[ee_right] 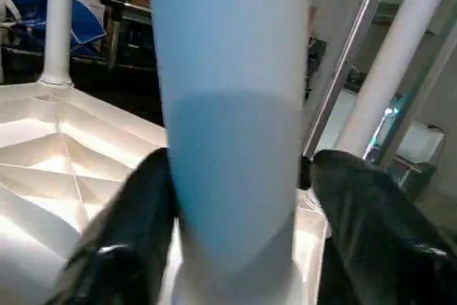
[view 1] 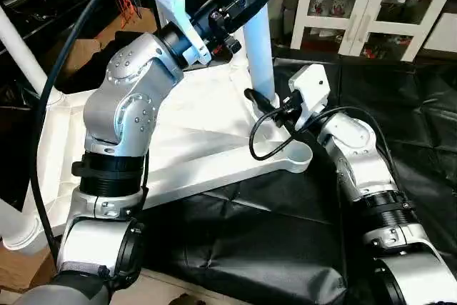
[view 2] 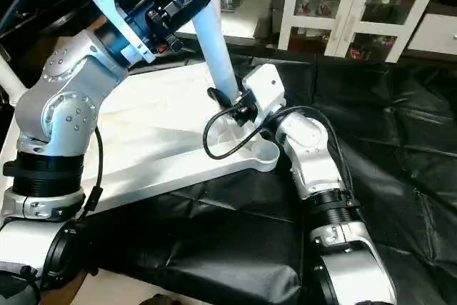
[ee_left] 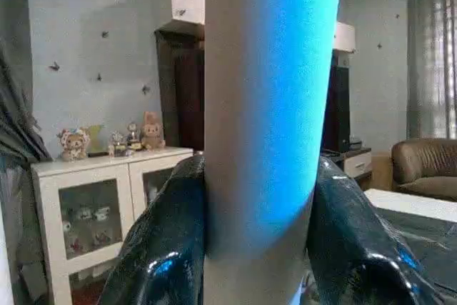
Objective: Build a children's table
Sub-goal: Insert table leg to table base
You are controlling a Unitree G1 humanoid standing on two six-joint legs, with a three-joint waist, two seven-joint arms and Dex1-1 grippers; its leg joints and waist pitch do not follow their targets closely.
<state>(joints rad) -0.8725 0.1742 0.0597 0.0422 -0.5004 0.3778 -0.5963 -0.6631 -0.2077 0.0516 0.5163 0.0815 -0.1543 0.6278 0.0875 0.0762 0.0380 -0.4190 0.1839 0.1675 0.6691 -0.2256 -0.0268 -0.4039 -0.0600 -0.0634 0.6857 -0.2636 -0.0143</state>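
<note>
Upside down on a black sheet [view 1: 285,241]: the white tabletop [view 1: 193,148], ribbed underside facing up, X-shaped ribs plain in the right wrist view. Tilted slightly, near edge overhanging the dark cover.

Standing upright in the corner socket [view 2: 246,149] nearest the right arm: 1 white leg [view 1: 258,48], tinted pale blue by the light. Seen further off in the right wrist view, 2 more legs: 1 already planted in a far corner [ee_right: 56,19], another planted in another corner [ee_right: 400,55]. At the left border of the left eye view, white legs [view 1: 21,51], standing in the tabletop's corner sockets.

Left claw [ee_left: 260,198] high on the upright leg, closed on it: both black fingers [ee_left: 168,241] pressed against the tube's sides, no gap visible. Silver left forearm rising from the lower left, wrist bent toward the leg.

Right claw [ee_right: 235,183] low on the same leg, just above the socket. Fingers [ee_right: 136,226] on either side of the tube; left-hand one touching or nearly so, a thin sliver of gap at the other, so a loose hold at most, not possible to say whether truly clamped. Black cable [view 1: 268,144] looping from the right wrist down over the tabletop corner.

Behind: white glass-door cabinets [view 1: 371,5] with small figurines.
</note>
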